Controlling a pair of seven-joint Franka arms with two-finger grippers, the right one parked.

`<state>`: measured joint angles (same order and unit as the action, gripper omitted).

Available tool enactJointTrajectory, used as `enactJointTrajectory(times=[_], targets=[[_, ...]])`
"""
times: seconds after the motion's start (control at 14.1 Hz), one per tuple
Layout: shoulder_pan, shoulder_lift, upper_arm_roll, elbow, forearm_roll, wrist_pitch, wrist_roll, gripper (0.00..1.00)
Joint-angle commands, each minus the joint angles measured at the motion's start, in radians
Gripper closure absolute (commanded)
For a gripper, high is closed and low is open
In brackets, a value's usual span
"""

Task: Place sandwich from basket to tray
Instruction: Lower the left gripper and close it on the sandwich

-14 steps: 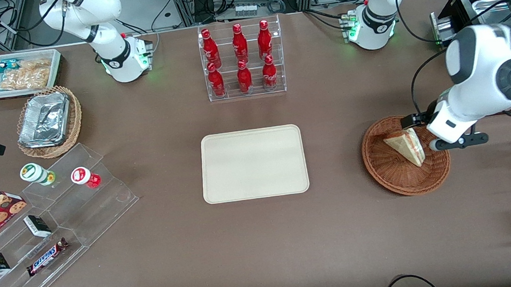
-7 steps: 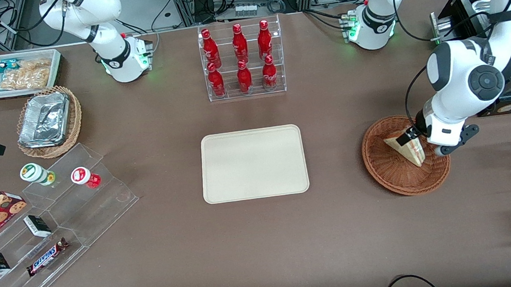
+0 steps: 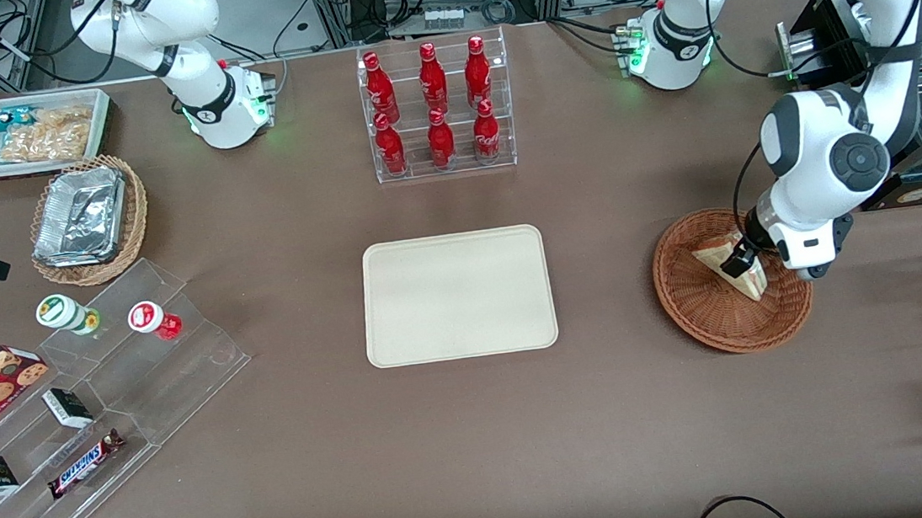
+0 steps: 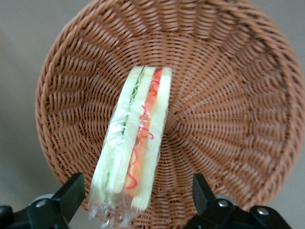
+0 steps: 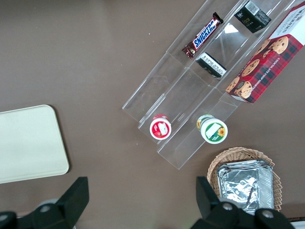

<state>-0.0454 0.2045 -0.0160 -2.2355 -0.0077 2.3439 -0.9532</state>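
We have the gripper (image 4: pixel 136 200) low over the basket (image 3: pixel 708 324), fingers (image 4: pixel 71 193) spread wide, one on each side of the sandwich (image 4: pixel 136 152) with a clear gap on both sides, no contact seen. Sandwich lies in the basket with its filling edge up, leaning on the woven wall. Tray (image 3: pixel 458 295) sits well apart, toward the parked arm's end.

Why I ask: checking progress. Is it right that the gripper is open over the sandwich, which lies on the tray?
Not quite. The gripper is open over the sandwich, but the sandwich lies in the basket, as the left wrist view shows. The tray holds nothing.
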Motion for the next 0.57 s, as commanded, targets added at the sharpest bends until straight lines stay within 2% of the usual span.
enactJointTrajectory(times=[0.0,0.07,0.21,0.28,0.49], targets=[[-0.005,0.073,0.001,0.002,-0.006,0.067,-0.074,0.03],[-0.005,0.084,0.001,0.004,-0.006,0.071,-0.09,0.19],[-0.005,0.082,0.002,0.004,-0.003,0.06,-0.079,0.72],[-0.008,0.076,0.002,0.007,0.003,0.046,-0.076,0.85],[-0.016,0.032,-0.004,0.106,0.011,-0.154,-0.043,0.89]])
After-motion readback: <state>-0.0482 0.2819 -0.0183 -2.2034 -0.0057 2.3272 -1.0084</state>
